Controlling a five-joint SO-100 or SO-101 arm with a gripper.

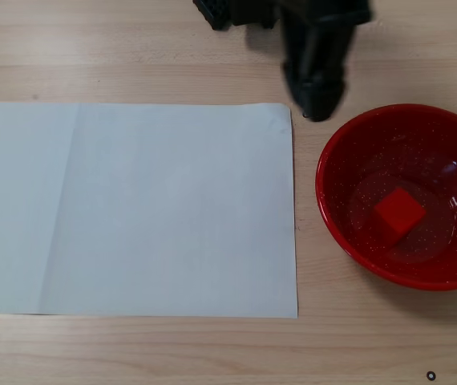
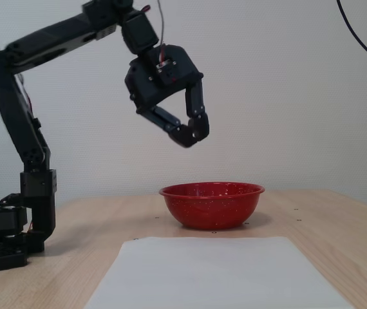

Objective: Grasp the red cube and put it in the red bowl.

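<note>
Paper [image 2: 219, 273] lies bare nearest. Beyond it, cube [image 1: 398, 212] rests inside bowl [image 2: 212, 204]: placement looks done. Gripper [image 2: 193, 133] hangs above the bowl, fingertips together, empty. Best retreat: lift straight, clear of the rim.

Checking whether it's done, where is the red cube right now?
The red cube lies inside the red bowl, near its middle, at the right of the top-down fixed view, right of the paper.

The arm [image 2: 48, 35] reaches out high, its empty claw [image 2: 193, 132] closed, fingertips together.
</note>
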